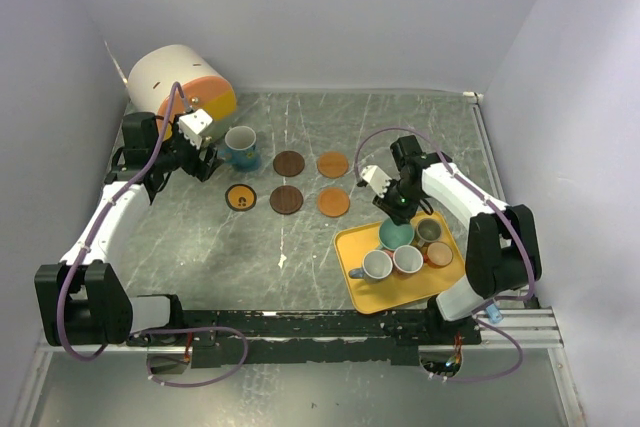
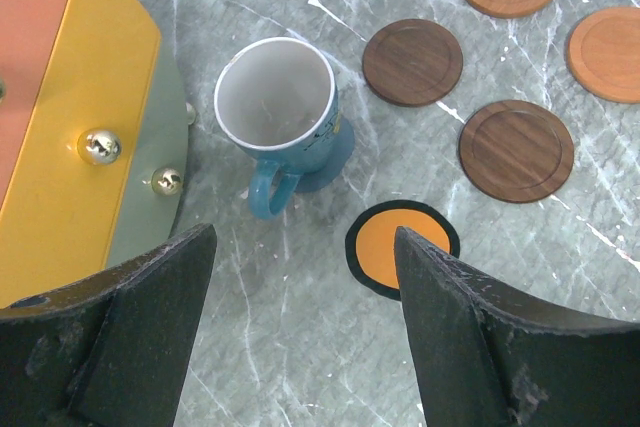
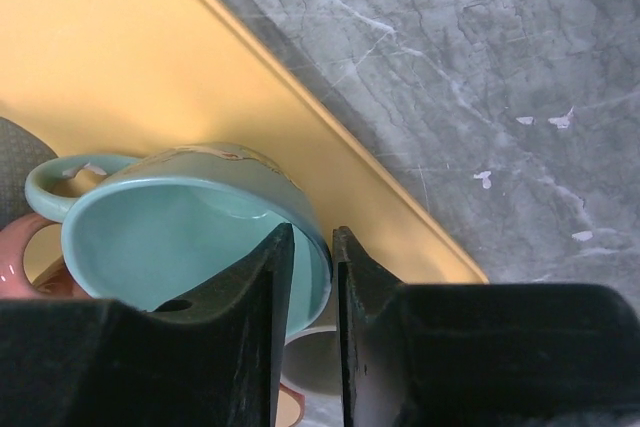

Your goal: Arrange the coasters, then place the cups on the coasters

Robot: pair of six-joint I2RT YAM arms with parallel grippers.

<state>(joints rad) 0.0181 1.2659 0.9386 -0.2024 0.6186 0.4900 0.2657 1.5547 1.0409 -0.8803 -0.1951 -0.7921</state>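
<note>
A blue cup (image 1: 240, 145) (image 2: 275, 107) stands upright on a slate blue coaster (image 2: 337, 150). My left gripper (image 1: 205, 164) (image 2: 300, 327) hovers open just near of it, holding nothing. Beside it lie two dark brown coasters (image 1: 289, 163) (image 1: 286, 199), two orange coasters (image 1: 332, 163) (image 1: 333, 203) and an orange one with a dark ring (image 1: 241, 197) (image 2: 395, 244). On the yellow tray (image 1: 355, 282) stand a teal cup (image 1: 396, 235) (image 3: 170, 237), olive (image 1: 429, 231), grey (image 1: 377, 265), reddish (image 1: 407, 260) and orange (image 1: 439, 253) cups. My right gripper (image 1: 400, 209) (image 3: 312, 232) is closing on the teal cup's rim, one finger inside.
A big white-and-orange cylinder (image 1: 180, 82) (image 2: 60, 117) lies at the back left, close to my left arm. The tray's far edge (image 3: 330, 137) runs diagonally beside the teal cup. Walls enclose the table on three sides.
</note>
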